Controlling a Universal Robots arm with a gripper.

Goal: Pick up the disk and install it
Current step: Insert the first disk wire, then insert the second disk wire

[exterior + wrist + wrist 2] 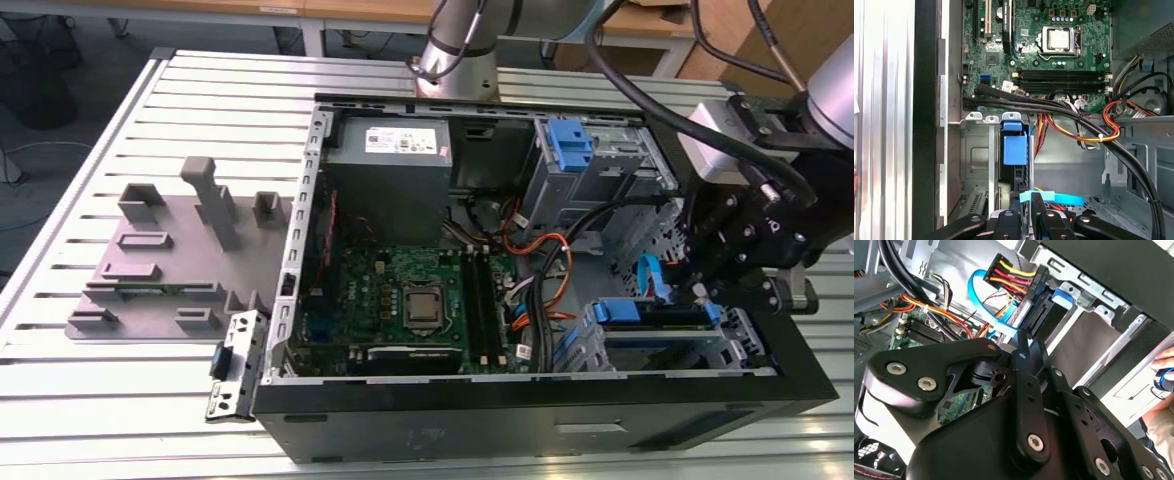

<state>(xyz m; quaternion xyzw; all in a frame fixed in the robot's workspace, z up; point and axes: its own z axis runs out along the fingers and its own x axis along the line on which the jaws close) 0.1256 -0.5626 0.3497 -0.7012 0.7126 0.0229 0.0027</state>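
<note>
The installation step is judged to be in hand. The disk [651, 313] is seen edge-on in the sheet-metal drive bay [974, 150], directly ahead of the gripper [705, 288], with its blue plastic rail [1014, 149] facing the gripper. The gripper is slightly apart, not clamped on the disk.

Final seating is judged to call for straight travel along the bay guides, kept clear of the wiring. A flat, flexible blue data cable [979, 295] and a black connector with red, yellow and black wires [1009, 270] lie just beyond the gripper. The green motherboard [1054, 50] lies farther ahead.
</note>
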